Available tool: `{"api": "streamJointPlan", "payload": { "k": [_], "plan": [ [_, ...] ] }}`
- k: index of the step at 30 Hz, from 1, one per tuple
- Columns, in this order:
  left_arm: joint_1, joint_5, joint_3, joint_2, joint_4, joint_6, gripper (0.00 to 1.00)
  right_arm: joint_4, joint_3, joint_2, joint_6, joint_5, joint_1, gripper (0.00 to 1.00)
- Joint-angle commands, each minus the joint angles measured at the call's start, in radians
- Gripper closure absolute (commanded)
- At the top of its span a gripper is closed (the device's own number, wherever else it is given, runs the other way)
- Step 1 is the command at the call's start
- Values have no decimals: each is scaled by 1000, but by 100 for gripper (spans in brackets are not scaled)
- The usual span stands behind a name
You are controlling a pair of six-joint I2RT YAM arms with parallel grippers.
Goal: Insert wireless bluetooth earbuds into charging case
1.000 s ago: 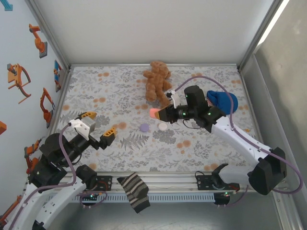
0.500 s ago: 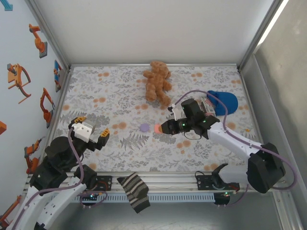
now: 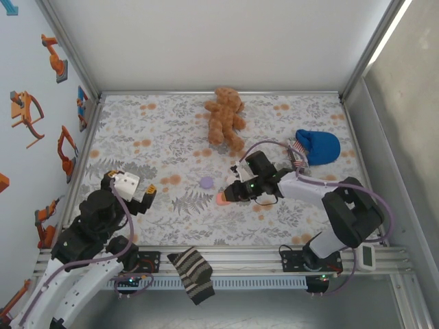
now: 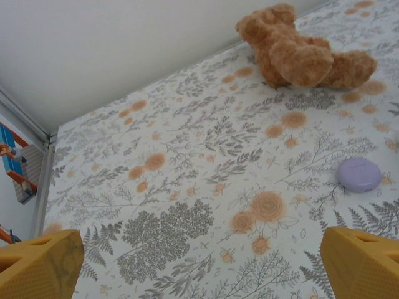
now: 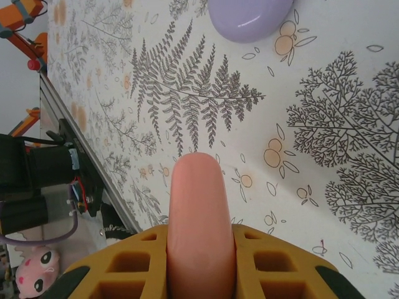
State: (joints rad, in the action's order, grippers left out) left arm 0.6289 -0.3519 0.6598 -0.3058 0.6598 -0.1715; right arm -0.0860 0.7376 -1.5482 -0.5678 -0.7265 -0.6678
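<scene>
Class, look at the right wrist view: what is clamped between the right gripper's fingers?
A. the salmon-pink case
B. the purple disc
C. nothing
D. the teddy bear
A: the right gripper is shut on the salmon-pink case, whose rounded end sticks out past it; the purple disc lies apart from it.

My overhead camera sits above and behind my bases, looking down over the whole flowered table [image 3: 137, 130] from well back. The left wrist camera looks low and slantwise toward the back wall between the wide-set yellow fingertips [image 4: 40, 265] of my left gripper [image 4: 199, 268], sharing the teddy bear [image 4: 299, 53] and purple disc [image 4: 359, 174] with the overhead view. The right wrist camera rides close over the table, sighting along the charging case [image 5: 198, 205] pinched in my right gripper [image 5: 199, 265], that same disc at its top edge.
</scene>
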Motion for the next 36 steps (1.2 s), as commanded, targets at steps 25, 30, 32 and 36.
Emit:
{"api": "streamJointPlan", "payload": {
  "k": [25, 30, 32, 36],
  "plan": [
    [-50, 94, -10, -97, 7, -26, 4, -2, 3, -155, 12, 21, -32, 80],
    [-51, 94, -5, -123, 9, -28, 4, -52, 9, -112, 29, 85, -32, 69],
    [-52, 96, -4, -132, 11, -26, 4, -84, 17, -92, 44, 106, -32, 67],
    [-54, 90, -4, -138, 10, -29, 4, -214, 58, -56, 114, 181, -30, 60]
  ]
}}
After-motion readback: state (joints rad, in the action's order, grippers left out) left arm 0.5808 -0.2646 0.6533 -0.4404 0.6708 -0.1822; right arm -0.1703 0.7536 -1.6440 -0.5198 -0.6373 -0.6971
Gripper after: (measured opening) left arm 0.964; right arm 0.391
